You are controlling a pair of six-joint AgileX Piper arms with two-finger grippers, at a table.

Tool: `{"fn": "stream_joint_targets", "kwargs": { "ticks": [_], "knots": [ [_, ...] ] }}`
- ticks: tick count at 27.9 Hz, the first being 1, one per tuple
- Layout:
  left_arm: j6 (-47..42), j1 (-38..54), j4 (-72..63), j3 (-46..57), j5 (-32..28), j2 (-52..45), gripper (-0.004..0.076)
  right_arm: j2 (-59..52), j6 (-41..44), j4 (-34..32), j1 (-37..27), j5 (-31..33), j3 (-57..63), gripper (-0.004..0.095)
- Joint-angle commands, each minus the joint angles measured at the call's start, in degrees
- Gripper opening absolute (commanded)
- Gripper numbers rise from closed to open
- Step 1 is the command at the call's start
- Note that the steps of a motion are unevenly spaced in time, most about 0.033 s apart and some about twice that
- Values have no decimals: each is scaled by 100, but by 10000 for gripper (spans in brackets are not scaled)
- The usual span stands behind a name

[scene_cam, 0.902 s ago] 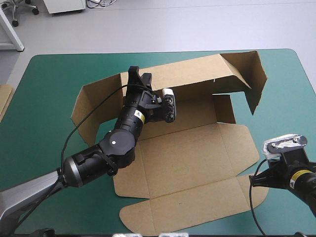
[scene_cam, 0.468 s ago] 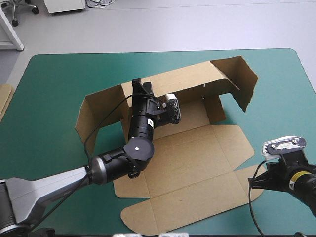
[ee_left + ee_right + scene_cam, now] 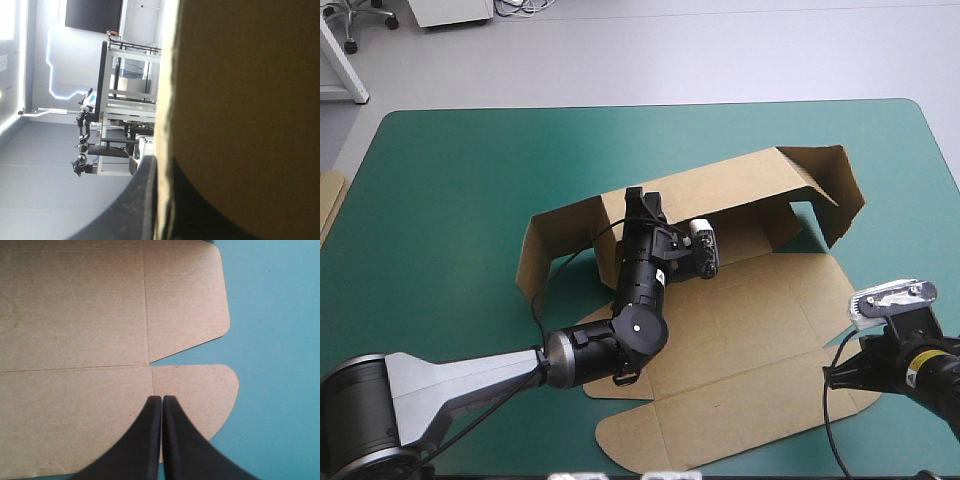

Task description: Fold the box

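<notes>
Box (image 3: 740,330) sits right of centre on the teal-green surface (image 3: 440,200), half formed. The far wall (image 3: 720,190) is up with its end flaps (image 3: 835,190) swung forward; the base and near panels lie flat.

Left hand (image 3: 643,203) is clamped on the far wall's top edge, board pinched between the black fingers. We read this as holding the wall upright so it can't drop back; the wrist view shows one finger hard against the board edge, consistent with that.

Right hand (image 3: 162,399) is closed and empty, tips over the rounded near-right flap (image 3: 200,390) just by the crease. We can't tell whether it touches. It's not pinning the sheet.
</notes>
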Motion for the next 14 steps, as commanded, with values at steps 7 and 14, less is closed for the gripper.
{"fn": "stream_joint_targets", "kwargs": {
  "ticks": [7, 14],
  "knots": [
    [-225, 157, 754, 71, 179, -199, -10, -42, -31, -89, 7, -240, -270, -1],
    [-225, 345, 764, 71, 77, -188, -10, 330, 47, -453, 7, -76, -1329, -1]
  ]
}}
